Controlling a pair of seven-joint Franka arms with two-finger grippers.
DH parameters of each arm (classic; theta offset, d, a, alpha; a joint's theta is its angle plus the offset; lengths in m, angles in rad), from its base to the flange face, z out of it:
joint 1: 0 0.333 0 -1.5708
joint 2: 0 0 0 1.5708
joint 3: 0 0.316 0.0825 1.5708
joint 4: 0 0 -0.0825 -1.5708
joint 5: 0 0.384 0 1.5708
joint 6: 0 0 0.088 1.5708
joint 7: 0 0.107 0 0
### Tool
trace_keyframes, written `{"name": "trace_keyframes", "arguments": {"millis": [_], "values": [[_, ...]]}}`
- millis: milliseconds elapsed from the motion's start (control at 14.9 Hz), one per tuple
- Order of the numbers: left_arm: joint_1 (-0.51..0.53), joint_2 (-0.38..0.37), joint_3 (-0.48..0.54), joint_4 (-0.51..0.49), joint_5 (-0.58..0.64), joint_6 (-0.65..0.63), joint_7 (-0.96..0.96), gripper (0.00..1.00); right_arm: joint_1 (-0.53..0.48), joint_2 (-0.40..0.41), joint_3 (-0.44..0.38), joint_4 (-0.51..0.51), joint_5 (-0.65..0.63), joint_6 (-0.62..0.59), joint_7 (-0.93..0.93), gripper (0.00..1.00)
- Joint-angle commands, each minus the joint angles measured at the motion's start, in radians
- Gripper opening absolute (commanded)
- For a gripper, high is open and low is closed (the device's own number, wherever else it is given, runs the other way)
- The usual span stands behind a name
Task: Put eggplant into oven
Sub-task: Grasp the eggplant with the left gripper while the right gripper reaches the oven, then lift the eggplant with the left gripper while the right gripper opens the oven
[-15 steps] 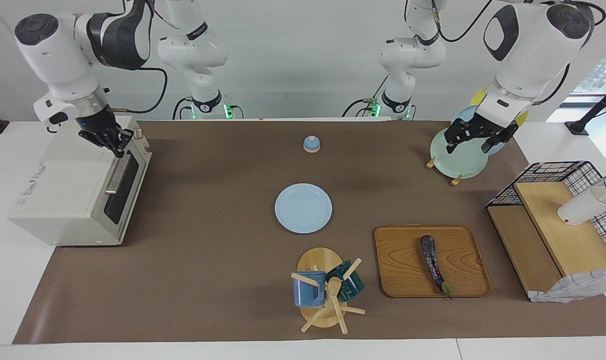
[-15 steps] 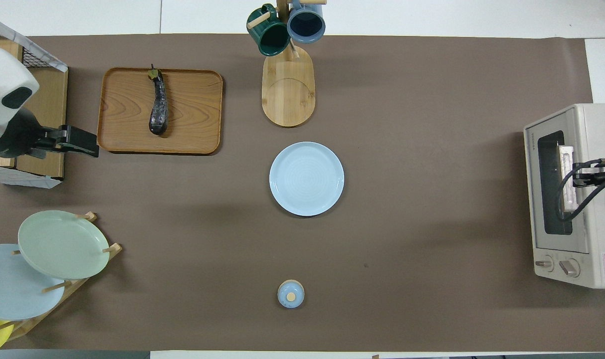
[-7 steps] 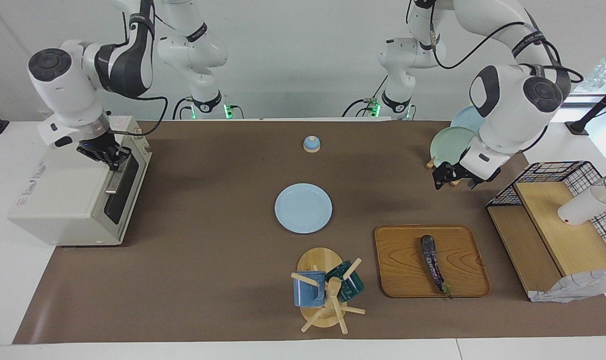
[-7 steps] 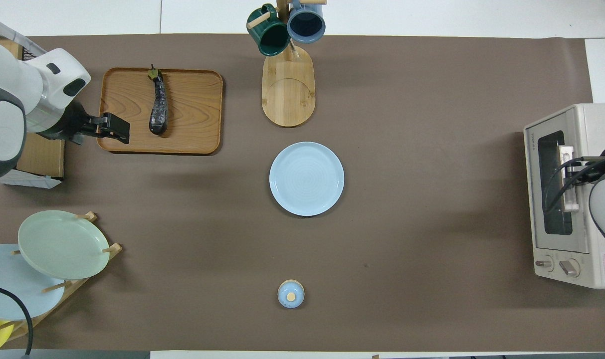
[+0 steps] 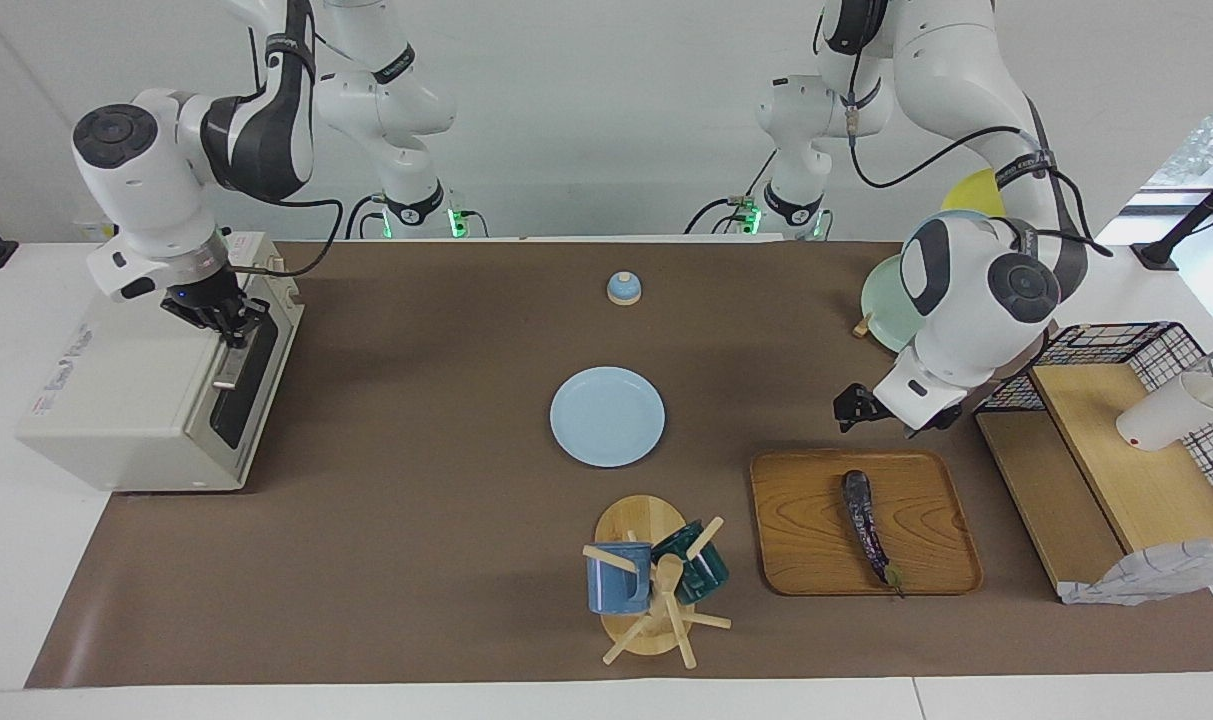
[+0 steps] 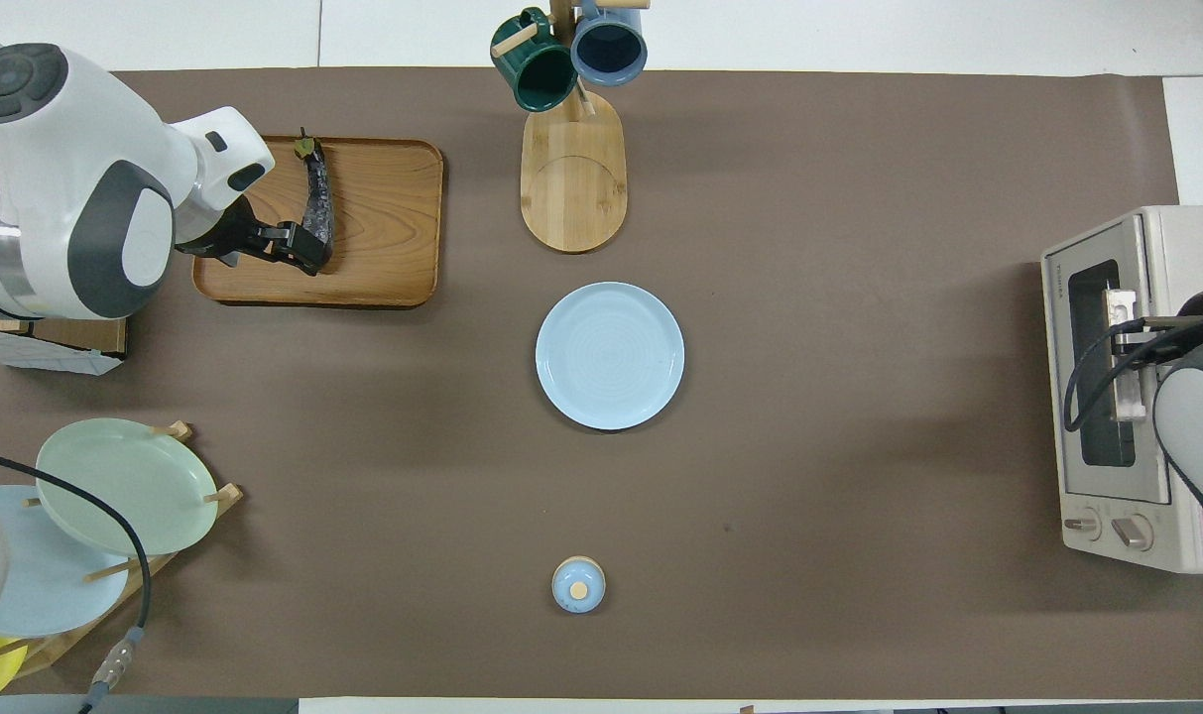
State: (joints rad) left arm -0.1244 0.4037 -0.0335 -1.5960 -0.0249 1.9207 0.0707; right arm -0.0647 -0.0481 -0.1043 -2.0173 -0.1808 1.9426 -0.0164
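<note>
The eggplant (image 5: 866, 522) (image 6: 315, 198), long and dark purple, lies on a wooden tray (image 5: 796, 520) (image 6: 383, 218) toward the left arm's end of the table. Raised over the tray's robot-side edge hangs my left gripper (image 5: 888, 414) (image 6: 289, 243). It is open and empty, by the eggplant's thick end and apart from it. The off-white oven (image 5: 116, 385) (image 6: 1156, 238) stands at the right arm's end with its dark glass door closed. My right gripper (image 5: 228, 328) (image 6: 1135, 337) is shut, its fingertips down at the door's bar handle (image 5: 228, 365).
A light blue plate (image 5: 607, 415) lies mid-table, a mug tree (image 5: 651, 585) with two mugs farther out, and a small blue lidded pot (image 5: 623, 288) near the robots. A plate rack (image 5: 886, 300) and a wire-and-wood shelf (image 5: 1106, 450) stand close to the left arm.
My left arm has swung down from beside the tray to over the tray's edge, gripper still open. My right gripper has dropped from above the oven's top to the door handle.
</note>
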Motion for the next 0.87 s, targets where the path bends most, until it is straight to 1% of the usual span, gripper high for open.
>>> {"name": "trace_keyframes", "arguments": {"millis": [0,134,201,469,736,803], "values": [[-0.006,0.093,0.009,0.106,0.014,-0.011,0.035,1.0,0.016,0.014,0.003,-0.049,-0.002,0.09,0.015,0.0],[-0.006,0.116,0.007,0.111,0.014,0.013,0.053,1.0,0.019,0.033,0.006,-0.06,-0.002,0.122,0.041,0.0],[-0.009,0.118,0.009,0.105,0.014,0.046,0.061,1.0,0.02,0.037,0.009,-0.066,0.0,0.139,0.053,0.0],[-0.015,0.144,0.009,0.103,0.016,0.089,0.064,1.0,0.052,0.074,0.02,-0.106,0.061,0.251,0.069,0.0],[-0.017,0.164,0.009,0.094,0.017,0.171,0.064,1.0,0.086,0.103,0.018,-0.159,0.086,0.381,0.067,0.0],[-0.017,0.164,0.009,0.081,0.016,0.196,0.064,1.0,0.089,0.112,0.02,-0.167,0.086,0.391,0.064,0.0]]}}
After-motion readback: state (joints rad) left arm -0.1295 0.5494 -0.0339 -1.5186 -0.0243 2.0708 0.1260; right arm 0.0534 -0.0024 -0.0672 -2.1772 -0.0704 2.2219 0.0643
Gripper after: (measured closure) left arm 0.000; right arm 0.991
